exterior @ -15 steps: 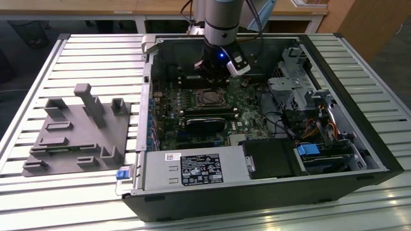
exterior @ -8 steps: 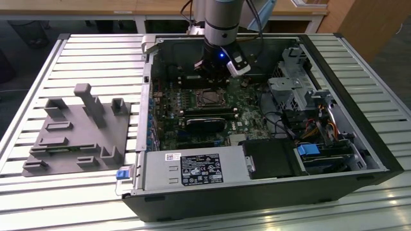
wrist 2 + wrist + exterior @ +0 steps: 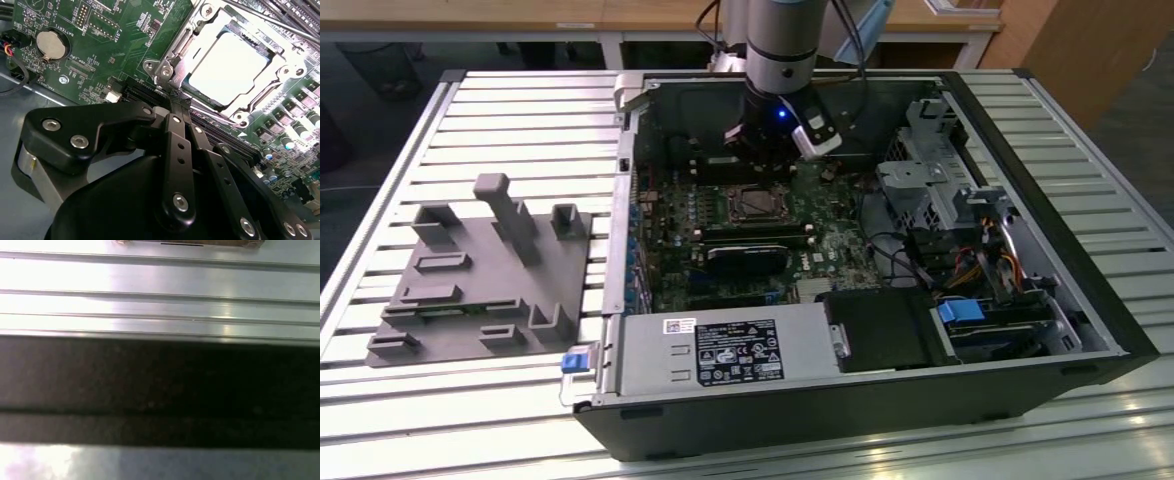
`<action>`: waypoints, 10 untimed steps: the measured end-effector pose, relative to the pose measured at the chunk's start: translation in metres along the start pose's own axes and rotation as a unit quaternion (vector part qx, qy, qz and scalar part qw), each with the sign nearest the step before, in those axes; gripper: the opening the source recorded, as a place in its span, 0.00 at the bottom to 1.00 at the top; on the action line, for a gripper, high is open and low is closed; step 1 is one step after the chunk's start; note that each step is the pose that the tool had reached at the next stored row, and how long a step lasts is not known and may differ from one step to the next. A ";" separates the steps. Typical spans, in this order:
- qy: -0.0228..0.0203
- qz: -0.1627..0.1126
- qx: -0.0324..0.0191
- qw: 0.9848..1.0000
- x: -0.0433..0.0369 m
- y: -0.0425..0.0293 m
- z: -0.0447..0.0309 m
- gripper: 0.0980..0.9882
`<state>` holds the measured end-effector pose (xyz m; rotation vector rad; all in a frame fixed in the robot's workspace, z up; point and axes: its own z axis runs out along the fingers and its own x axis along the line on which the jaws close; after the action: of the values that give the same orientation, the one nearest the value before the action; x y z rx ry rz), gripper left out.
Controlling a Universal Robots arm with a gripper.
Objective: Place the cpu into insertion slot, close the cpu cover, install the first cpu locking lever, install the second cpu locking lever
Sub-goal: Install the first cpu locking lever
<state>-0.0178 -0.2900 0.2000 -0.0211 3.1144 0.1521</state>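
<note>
Flat and face-up, the cpu [image 3: 231, 65] sits square in the insertion slot [image 3: 753, 203], the cpu cover [image 3: 176, 50] framing it. Black fingers [image 3: 176, 150] meet empty at the cover's corner. Ribbed aluminium table [image 3: 494, 100] carries the open computer case [image 3: 854, 400].

The insertion slot [image 3: 754, 204] lies open above, hemmed by memory slots on two sides.

Grey fixture block [image 3: 480, 275] beside open computer case [image 3: 854, 400]
</note>
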 end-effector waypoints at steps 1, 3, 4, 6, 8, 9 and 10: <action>0.000 0.000 0.000 1.000 0.0000 0.0000 0.0000 0.03; 0.000 0.000 0.001 1.000 -0.0001 -0.0001 0.0000 0.03; 0.000 0.000 0.001 1.000 -0.0001 -0.0001 0.0001 0.03; 0.000 0.000 0.002 1.000 -0.0001 -0.0001 0.0001 0.03; 0.000 0.000 0.002 1.000 -0.0001 -0.0001 0.0000 0.03; 0.000 0.000 0.002 1.000 -0.0001 0.0000 -0.0003 0.03; 0.000 0.000 0.002 1.000 -0.0001 0.0000 -0.0007 0.03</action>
<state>-0.0177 -0.2901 0.2007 -0.0210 3.1148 0.1469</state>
